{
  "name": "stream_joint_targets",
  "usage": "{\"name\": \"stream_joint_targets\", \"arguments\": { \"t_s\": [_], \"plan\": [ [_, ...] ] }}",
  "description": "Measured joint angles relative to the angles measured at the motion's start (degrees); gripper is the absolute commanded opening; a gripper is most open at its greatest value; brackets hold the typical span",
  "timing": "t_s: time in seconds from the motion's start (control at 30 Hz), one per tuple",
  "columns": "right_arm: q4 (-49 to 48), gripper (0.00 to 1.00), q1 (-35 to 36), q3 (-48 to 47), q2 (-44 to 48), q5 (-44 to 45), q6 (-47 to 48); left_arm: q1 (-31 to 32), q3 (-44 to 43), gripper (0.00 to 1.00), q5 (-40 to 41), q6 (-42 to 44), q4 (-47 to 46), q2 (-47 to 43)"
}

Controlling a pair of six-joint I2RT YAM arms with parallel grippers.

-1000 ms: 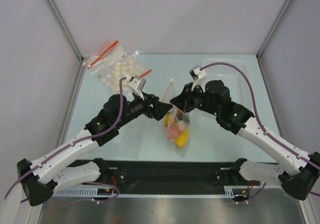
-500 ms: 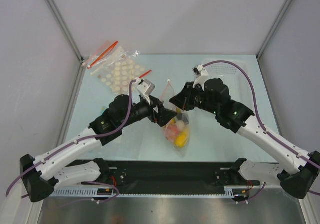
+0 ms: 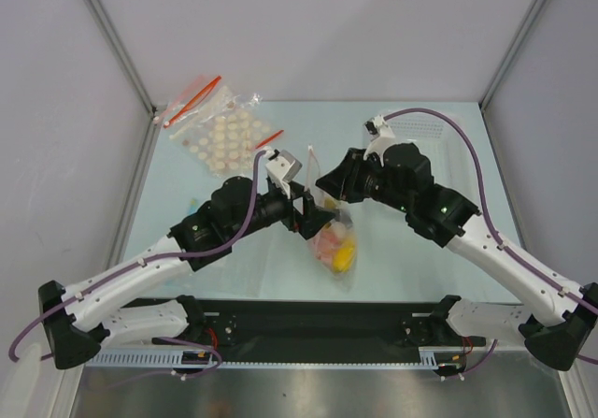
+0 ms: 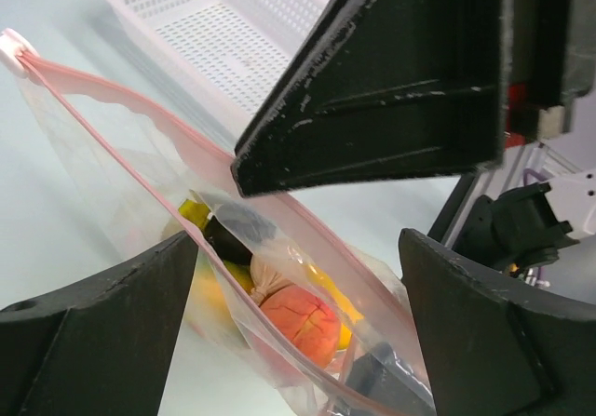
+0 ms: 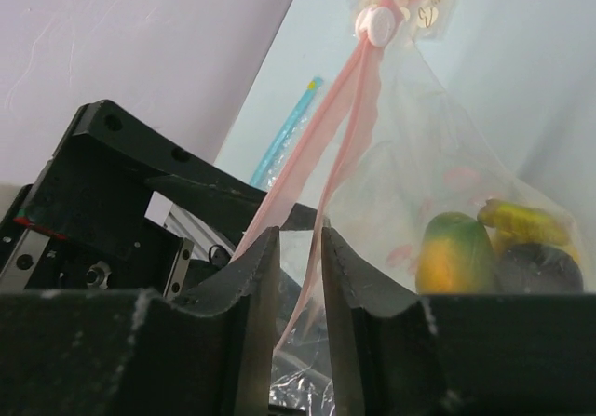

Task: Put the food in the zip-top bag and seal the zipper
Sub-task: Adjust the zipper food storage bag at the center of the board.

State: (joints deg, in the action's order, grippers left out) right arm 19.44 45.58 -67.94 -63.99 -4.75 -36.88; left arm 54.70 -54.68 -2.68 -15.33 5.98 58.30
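Note:
The zip-top bag (image 3: 334, 242) stands on the table between both arms, with its pink zipper (image 3: 310, 161) rising upward. The food is inside: peach (image 4: 300, 319), dark purple piece (image 4: 238, 232), beige piece (image 4: 270, 272), banana (image 5: 521, 221) and mango (image 5: 452, 253). My left gripper (image 3: 313, 214) is wide open with one finger on each side of the bag's mouth (image 4: 298, 248), not touching it. My right gripper (image 3: 329, 190) is nearly closed on the bag's mouth edge (image 5: 300, 234), and the pink strips run up from it to the white slider (image 5: 377, 23).
A clear bag of cream discs (image 3: 222, 130) with red strips lies at the back left. A white perforated basket (image 4: 219, 25) (image 3: 420, 123) stands at the back right, partly behind the right arm. Grey walls close in the table on three sides.
My left gripper has moved right, up to the bag, and now straddles its mouth. The zipper strip stands more upright and narrower. My right gripper has stayed almost in place.

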Motion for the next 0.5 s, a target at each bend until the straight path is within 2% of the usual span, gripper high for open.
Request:
{"name": "stream_joint_targets", "arguments": {
  "t_s": [0.07, 0.17, 0.2, 0.27, 0.3, 0.37, 0.47, 0.5],
  "plan": [
    [0.0, 0.31, 0.5, 0.0, 0.0, 0.4, -0.2, 0.2, -0.5, 0.93, 0.7, 0.4, 0.9, 0.7],
    [0.0, 0.32, 1.1, -0.2, -0.3, 0.7, -0.5, 0.3, -1.3, 0.82, 1.2, 0.7, 1.6, 2.0],
    [0.0, 0.32, 1.2, -0.2, -0.5, 0.7, -0.6, 0.4, -1.3, 0.74, 1.3, 0.9, 1.7, 2.3],
    [0.0, 0.32, 1.2, -0.5, -1.0, 0.6, -0.6, 0.5, -1.4, 0.65, 1.6, 1.2, 2.1, 2.5],
    [0.0, 0.32, 1.3, -0.7, -1.2, 0.6, -0.6, 0.5, -1.4, 0.57, 1.6, 1.4, 2.3, 2.5],
    [0.0, 0.32, 1.3, -0.8, -1.5, 0.7, -0.6, 0.5, -1.4, 0.49, 2.3, 1.6, 2.3, 2.4],
    [0.0, 0.32, 1.3, -0.9, -1.7, 0.9, -0.6, 0.5, -1.4, 0.29, 3.2, 1.7, 2.3, 2.1],
    [0.0, 0.31, 1.3, -0.9, -1.7, 1.0, -0.6, 0.5, -1.4, 0.26, 3.6, 1.8, 2.3, 1.9]
  ]
}}
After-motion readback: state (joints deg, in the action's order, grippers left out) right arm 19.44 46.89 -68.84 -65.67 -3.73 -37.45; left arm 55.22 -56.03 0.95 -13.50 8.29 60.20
